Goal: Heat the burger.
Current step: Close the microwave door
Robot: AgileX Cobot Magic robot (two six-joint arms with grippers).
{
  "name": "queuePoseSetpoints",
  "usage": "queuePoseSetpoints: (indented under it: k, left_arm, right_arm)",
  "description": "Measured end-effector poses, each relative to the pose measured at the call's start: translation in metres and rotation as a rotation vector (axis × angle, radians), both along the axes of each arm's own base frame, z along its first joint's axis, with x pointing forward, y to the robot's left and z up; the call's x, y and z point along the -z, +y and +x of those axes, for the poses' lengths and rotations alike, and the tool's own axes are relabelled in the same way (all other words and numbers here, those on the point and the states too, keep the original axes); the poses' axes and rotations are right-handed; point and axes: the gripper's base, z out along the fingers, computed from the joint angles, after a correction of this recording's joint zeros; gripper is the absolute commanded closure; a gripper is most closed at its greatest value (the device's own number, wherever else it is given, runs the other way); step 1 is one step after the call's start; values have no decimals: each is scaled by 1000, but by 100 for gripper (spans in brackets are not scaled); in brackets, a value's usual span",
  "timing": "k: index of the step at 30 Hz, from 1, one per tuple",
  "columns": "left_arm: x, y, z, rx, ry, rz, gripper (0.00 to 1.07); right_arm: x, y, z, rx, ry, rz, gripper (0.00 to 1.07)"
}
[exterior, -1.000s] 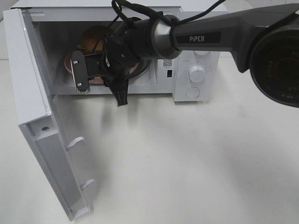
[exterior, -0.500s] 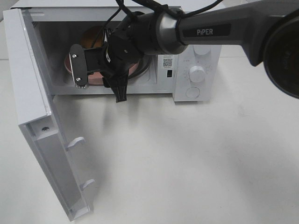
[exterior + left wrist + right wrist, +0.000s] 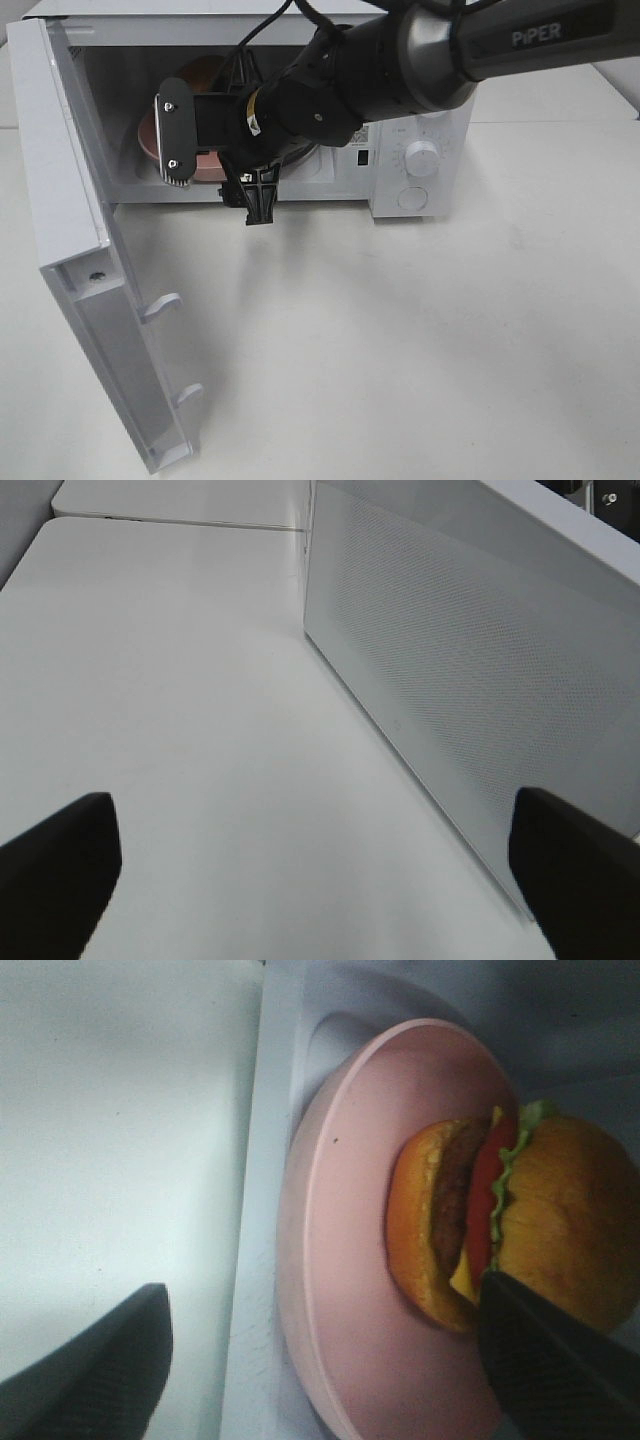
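Right wrist view: the burger (image 3: 500, 1230) is seen resting on a pink plate (image 3: 350, 1210) inside the microwave (image 3: 420, 120), at the upper left of the high frame, where heating can be done. The right pincer (image 3: 320, 1300) is spread wide before the plate with nothing gripped, probably so it can be drawn out. The door (image 3: 70, 200) is swung open at the left edge. The left pincer (image 3: 320, 880), wide open and empty, is held beside it, presumably for shutting.
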Motion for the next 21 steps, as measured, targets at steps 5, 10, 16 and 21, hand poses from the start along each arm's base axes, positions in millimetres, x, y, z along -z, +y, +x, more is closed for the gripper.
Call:
queuePoseSetpoints:
  k: [5, 10, 16, 21]
  left_arm:
    - [0, 0, 0, 0, 0, 0, 9]
    - [0, 0, 0, 0, 0, 0, 9]
    - [0, 0, 0, 0, 0, 0, 9]
    - [0, 0, 0, 0, 0, 0, 9]
  right_arm:
    - [-4, -11, -14, 1, 13, 20, 27]
    - [-3, -25, -31, 3, 45, -3, 28]
    - [-11, -43, -50, 22, 68, 4, 30]
    - [-24, -56, -64, 43, 75, 15, 31]
